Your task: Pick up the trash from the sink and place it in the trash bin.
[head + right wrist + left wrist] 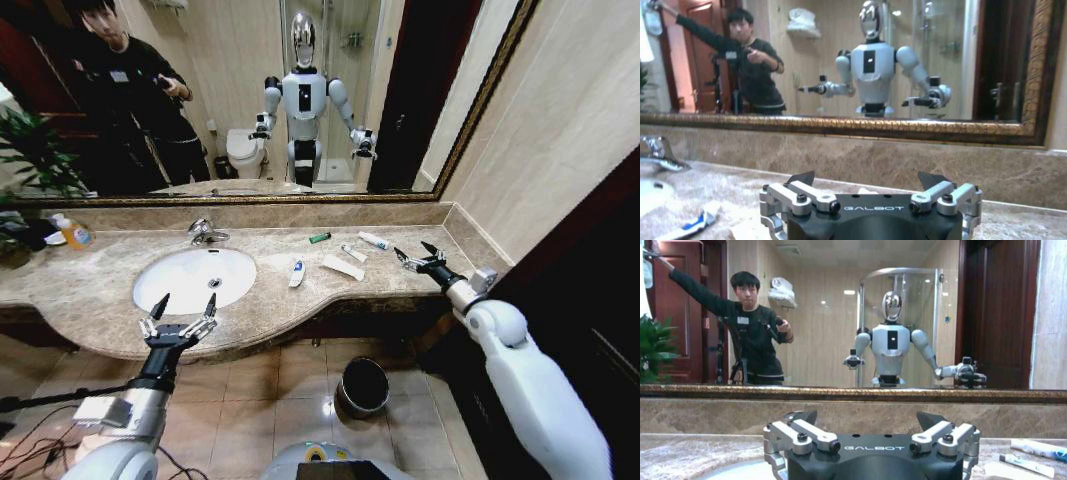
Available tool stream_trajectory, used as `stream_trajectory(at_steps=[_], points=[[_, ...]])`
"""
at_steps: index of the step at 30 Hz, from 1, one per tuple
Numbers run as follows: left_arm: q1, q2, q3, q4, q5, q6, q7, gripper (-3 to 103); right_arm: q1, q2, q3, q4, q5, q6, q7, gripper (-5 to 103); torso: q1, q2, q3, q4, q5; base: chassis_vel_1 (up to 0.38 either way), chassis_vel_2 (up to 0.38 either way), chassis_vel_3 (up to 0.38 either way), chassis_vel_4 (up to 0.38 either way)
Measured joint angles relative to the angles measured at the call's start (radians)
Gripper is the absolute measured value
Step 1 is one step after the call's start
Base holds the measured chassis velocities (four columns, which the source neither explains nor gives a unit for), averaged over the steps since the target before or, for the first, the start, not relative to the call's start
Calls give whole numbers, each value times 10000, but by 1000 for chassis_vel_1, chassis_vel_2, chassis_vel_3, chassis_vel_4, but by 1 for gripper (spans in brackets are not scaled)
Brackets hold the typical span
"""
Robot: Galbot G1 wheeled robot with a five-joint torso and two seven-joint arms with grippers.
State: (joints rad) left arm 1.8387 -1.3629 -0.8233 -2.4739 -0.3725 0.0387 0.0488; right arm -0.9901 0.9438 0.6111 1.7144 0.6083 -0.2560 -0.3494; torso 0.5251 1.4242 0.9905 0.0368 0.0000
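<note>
**Trash waits on the marble beside the basin**

We see the sink [195, 278] bare. The trash bin [363, 386] stands on the floor below. Our right gripper [417, 256], fingers spread, hovers near the trash [343, 266] scattered on the counter; our left gripper [184, 306] hangs released at the basin's front edge.

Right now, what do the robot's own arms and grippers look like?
Both arms have glossy white shells with dark joints. The left gripper and right gripper are black with silver-grey linkages and pointed black fingertips; white GALBOT lettering marks each gripper body. Black cables trail beside the left arm.
</note>
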Motion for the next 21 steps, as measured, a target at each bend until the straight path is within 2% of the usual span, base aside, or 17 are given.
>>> stream_trajectory(at_steps=[3, 7, 10, 11, 21], points=[[0, 0, 0, 0, 0, 0, 0, 100, 824, -219, -557, -846, -341, -17, -542, 100, 0, 0, 0, 0, -1, 0, 0, 0, 0], [0, 0, 0, 0, 0, 0, 0, 100, 1951, -184, -1337, -1677, -715, -31, -772, 100, 0, 0, 0, 0, -2, 0, 0, 0, 0], [0, 0, 0, 0, 0, 0, -1, 100, 2215, -154, -1559, -1833, -757, -75, -775, 100, 0, 0, 0, 0, -1, 0, 0, 0, 0], [0, 0, -1, 0, 1, 0, 1, 100, 2786, -50, -2058, -2182, -796, -147, -844, 100, 0, 0, 0, 1, -3, 0, 0, 0, 0], [0, 0, 0, 0, 0, 0, 0, 100, 4405, 536, -3351, -3607, -1356, -713, -1720, 100, -1, -1, 0, 1, 1, 0, 0, 0, 0]])
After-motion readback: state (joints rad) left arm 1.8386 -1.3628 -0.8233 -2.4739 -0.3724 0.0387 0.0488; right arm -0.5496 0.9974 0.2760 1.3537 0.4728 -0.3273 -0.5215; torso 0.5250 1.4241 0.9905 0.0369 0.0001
